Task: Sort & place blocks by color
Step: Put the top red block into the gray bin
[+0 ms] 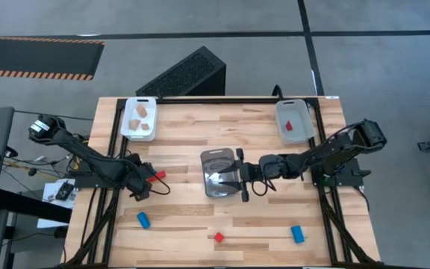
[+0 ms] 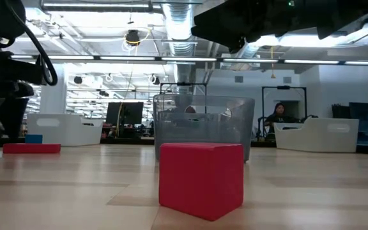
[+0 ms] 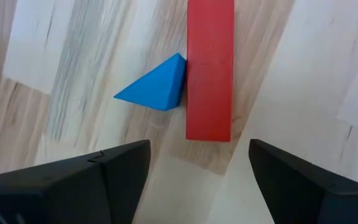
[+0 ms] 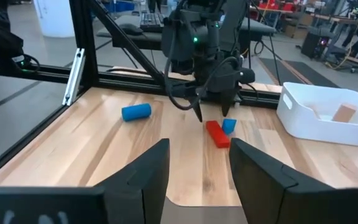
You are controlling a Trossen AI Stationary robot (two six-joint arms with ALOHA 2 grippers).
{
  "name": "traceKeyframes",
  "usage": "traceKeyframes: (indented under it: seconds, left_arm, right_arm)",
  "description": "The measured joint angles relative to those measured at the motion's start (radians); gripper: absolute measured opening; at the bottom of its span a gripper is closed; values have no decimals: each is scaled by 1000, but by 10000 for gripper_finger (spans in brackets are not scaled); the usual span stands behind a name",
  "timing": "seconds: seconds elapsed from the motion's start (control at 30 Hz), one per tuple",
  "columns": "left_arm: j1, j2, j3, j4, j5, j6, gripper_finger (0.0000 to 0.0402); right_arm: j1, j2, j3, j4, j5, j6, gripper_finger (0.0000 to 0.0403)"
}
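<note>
Long red block (image 3: 209, 68) flat on desk (image 1: 185, 134), touching blue wedge (image 3: 155, 87), between spread fingers of left tool (image 3: 197, 162). Right tool (image 4: 197, 168) also spread, over clear tray (image 1: 220, 173).

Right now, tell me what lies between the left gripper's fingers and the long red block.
In the left wrist view, only bare wood separates the open left gripper from the long red block. The blue wedge touches that block's side, outside the gap.

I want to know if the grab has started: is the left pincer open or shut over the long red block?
Open. The left pincer has its fingers spread apart above the red block, touching neither it nor the blue wedge beside it.
</note>
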Motion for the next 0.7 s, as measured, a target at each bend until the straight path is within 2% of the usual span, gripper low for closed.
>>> traceKeyframes:
  seconds: [0.4,0.7]
  left_arm:
    - [3,0,0,88,-24,51,261]
    - [71,0,0,88,-47,53,261]
  right_arm:
    - [0,0,0,1,-6,0,193]
    - [0,0,0,-18,-7,-1,190]
